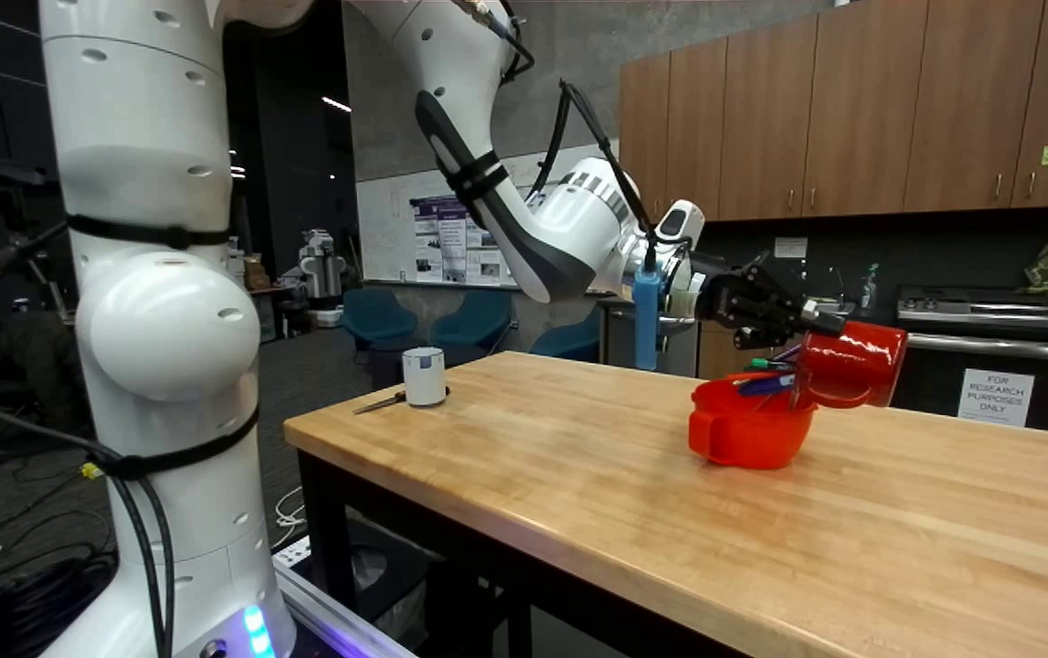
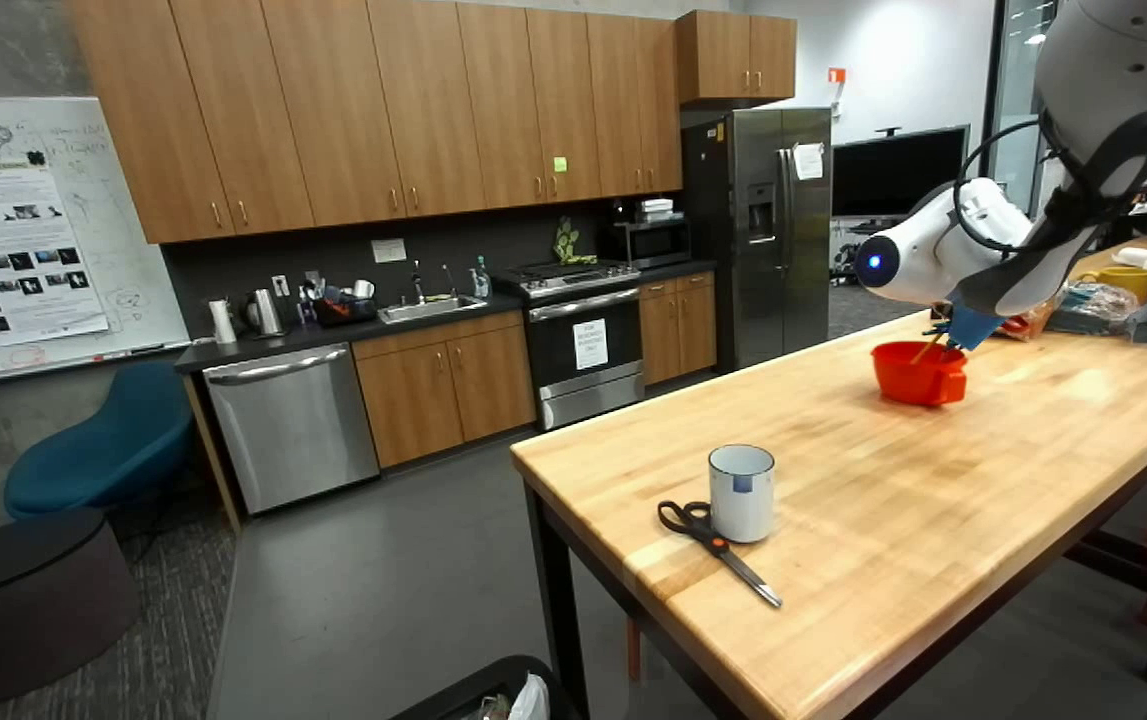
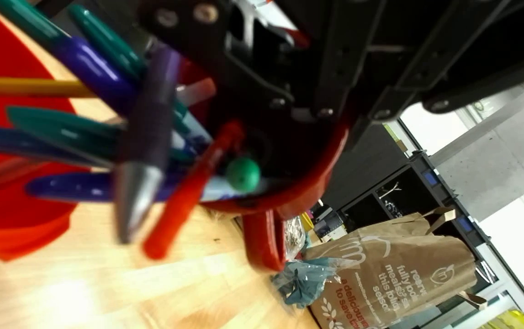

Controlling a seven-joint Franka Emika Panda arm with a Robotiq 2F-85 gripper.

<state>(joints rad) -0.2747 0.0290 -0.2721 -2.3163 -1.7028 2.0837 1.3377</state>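
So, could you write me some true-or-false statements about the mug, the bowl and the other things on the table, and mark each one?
1. The end effector grips a red mug. True.
2. The red mug stands upright. False: it is tipped sideways, its mouth toward the red bowl.
3. Pens show at the mouth of the red mug in the wrist view. True.
4. Scissors lie beside a white cup on the wooden table. True.
5. The white cup lies on its side. False: it stands upright.
6. The red bowl is held up in the air. False: it rests on the wooden table.
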